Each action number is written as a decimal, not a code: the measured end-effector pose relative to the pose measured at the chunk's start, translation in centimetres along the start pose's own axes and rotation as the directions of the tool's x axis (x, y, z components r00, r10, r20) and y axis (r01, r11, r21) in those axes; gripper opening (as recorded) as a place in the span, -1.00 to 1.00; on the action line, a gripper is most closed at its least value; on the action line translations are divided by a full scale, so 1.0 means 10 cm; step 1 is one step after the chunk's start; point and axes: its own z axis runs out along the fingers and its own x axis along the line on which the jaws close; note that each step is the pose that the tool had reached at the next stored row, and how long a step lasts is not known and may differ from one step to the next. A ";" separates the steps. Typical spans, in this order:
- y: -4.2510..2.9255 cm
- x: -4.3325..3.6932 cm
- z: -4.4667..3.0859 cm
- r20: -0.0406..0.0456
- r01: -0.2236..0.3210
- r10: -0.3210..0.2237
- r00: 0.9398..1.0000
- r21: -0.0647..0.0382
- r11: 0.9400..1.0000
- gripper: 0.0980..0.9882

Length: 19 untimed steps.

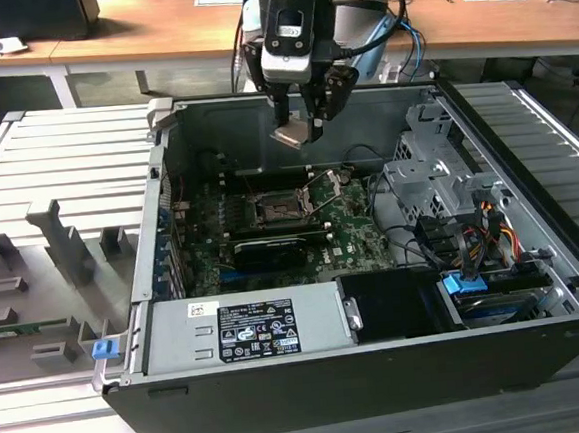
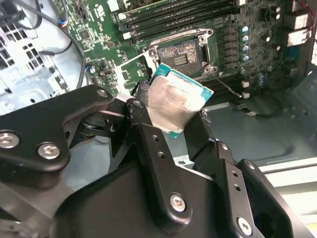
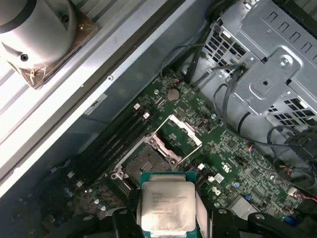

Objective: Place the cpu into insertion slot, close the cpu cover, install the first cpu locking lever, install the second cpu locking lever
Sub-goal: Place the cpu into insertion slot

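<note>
Open computer case (image 1: 383, 390) nearest, grey power supply (image 1: 243, 330) inside its near wall, green motherboard (image 1: 356, 233) with cables (image 1: 486, 226) alongside, gripper (image 1: 299, 123) hovering above, fingers (image 2: 148, 139) pinching the tilted cpu (image 3: 167, 208) by its edges, insertion slot (image 3: 143, 166) uncovered below, cpu cover (image 3: 182, 133) hinged up beside it

Grey cpu (image 3: 166, 210) aloft — insertion slot (image 3: 143, 166) (open)

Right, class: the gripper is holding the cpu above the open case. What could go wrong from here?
1. The gripper grips the cpu only by its edges, and the cpu looks tilted in the exterior view. It might slip, or land crooked on the slot.
2. The cover stands raised beside the slot, so the gripper could catch it on the way down.
</note>
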 end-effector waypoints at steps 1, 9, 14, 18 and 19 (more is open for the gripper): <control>0.000 0.000 0.005 0.001 -0.015 0.015 1.000 0.000 1.000 -0.03; -0.009 -0.002 0.107 0.020 -0.252 0.252 0.967 -0.006 0.968 -0.03; -0.011 -0.002 0.132 0.027 -0.344 0.344 0.939 -0.010 0.939 -0.03; -0.012 -0.003 0.156 0.033 -0.425 0.425 0.905 -0.014 0.905 -0.03; -0.013 -0.003 0.161 0.035 -0.446 0.446 0.894 -0.015 0.895 -0.03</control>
